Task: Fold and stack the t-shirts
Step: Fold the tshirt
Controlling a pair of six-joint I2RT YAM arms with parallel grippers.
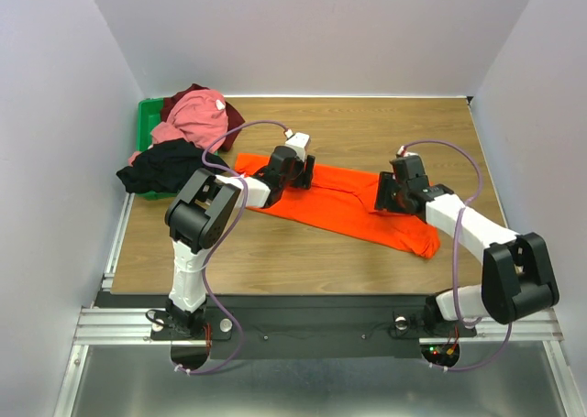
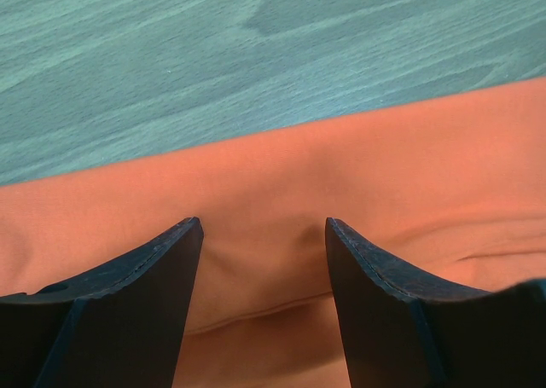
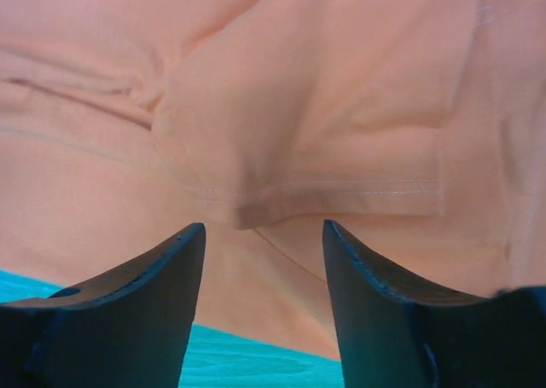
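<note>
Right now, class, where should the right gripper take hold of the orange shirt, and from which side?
Pinch the stitched hem of the orange shirt, coming straight down. The shirt lies flat; that folded-over edge just ahead of the open right gripper likely gives a lip.

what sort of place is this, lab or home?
Most likely a robotics lab cell, not a home: plain white walls box in a wooden table, a metal rail at its near edge carries the left arm and right arm, and an orange t-shirt lies out.

Parted fingers (image 3: 128, 320) hang over the rumpled, hemmed orange t-shirt (image 3: 324, 89).
</note>
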